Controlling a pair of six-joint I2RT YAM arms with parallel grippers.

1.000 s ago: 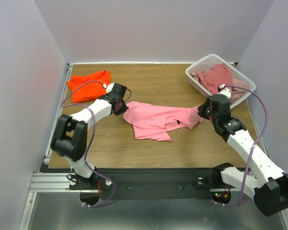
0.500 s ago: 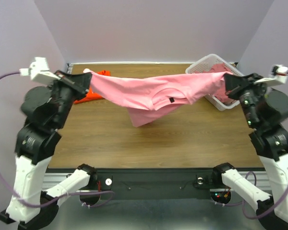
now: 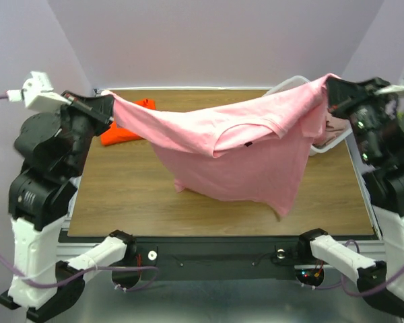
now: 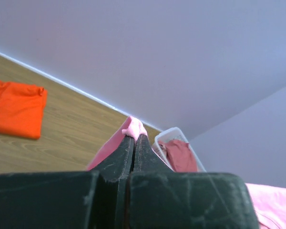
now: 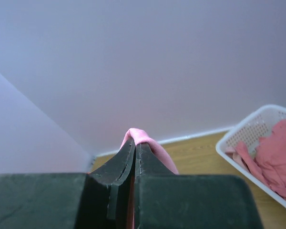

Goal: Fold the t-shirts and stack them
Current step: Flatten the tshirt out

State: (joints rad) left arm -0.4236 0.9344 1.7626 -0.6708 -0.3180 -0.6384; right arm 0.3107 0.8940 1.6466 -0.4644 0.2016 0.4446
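**Top external view.** Two arms and three visible lots of cloth. Both arms stand raised at the sides of the wooden table (image 3: 121, 202), their wrists turned inward toward each other. The left gripper (image 3: 112, 106) and the right gripper (image 3: 328, 91) each pinch one upper corner of the pink t-shirt (image 3: 242, 161). The shirt hangs between them as a sagging sheet of soft, matte cotton, with the neckline facing the camera. Whether its lower hem touches the table cannot be told. One orange t-shirt (image 3: 124, 129) lies flat at the far left of the table, partly hidden behind the pink one. One white slatted basket (image 3: 289, 83) sits at the far right corner and holds dusty-rose cloth (image 3: 334, 125).

**Left wrist view.** The two black fingers are pressed together on a small tuft of the pink t-shirt (image 4: 135, 128). Beyond them lie the orange t-shirt (image 4: 14, 109), folded to a rectangle, and the basket (image 4: 163, 134) with its dusty-rose cloth (image 4: 180, 155).

**Right wrist view.** The fingers are likewise clamped on a rounded fold of the pink t-shirt (image 5: 139, 136). The basket (image 5: 250, 126) shows at the right with crumpled dusty-rose cloth (image 5: 276, 157). How many garments that cloth makes up cannot be told.
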